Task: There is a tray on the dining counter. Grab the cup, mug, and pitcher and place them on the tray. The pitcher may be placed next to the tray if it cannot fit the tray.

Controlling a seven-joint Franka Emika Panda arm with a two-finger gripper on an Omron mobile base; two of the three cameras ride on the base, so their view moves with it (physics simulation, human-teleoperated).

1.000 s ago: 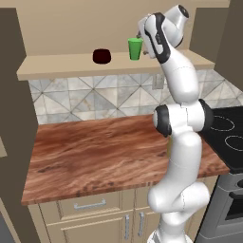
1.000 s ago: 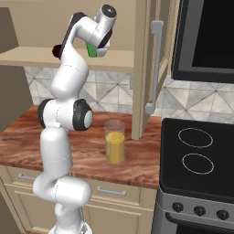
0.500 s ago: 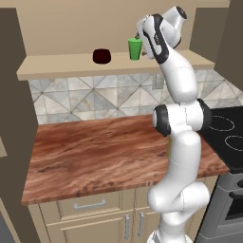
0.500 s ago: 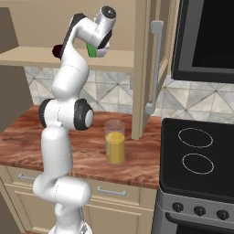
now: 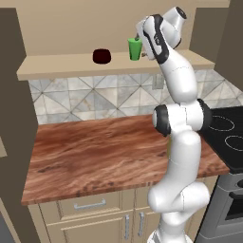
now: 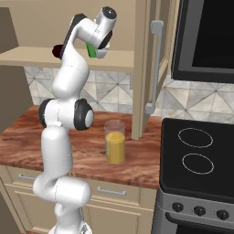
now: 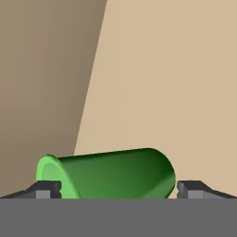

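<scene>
Gripper (image 7: 118, 189) standing with fingers wide apart around green cup (image 7: 115, 173) on high shelf (image 5: 71, 64), dark mug (image 5: 101, 56) sitting to its left

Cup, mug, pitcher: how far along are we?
Nothing moved yet. The cup and mug stand on the shelf; the pitcher stands on the lower counter. In hand: the open gripper brackets the cup, not yet closed. Left: all three to the tray.

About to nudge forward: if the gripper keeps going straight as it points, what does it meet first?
The small bright green tapered cup on the beige shelf; it already lies between the open jaws of the gripper. Behind it, probably the beige wall.
</scene>
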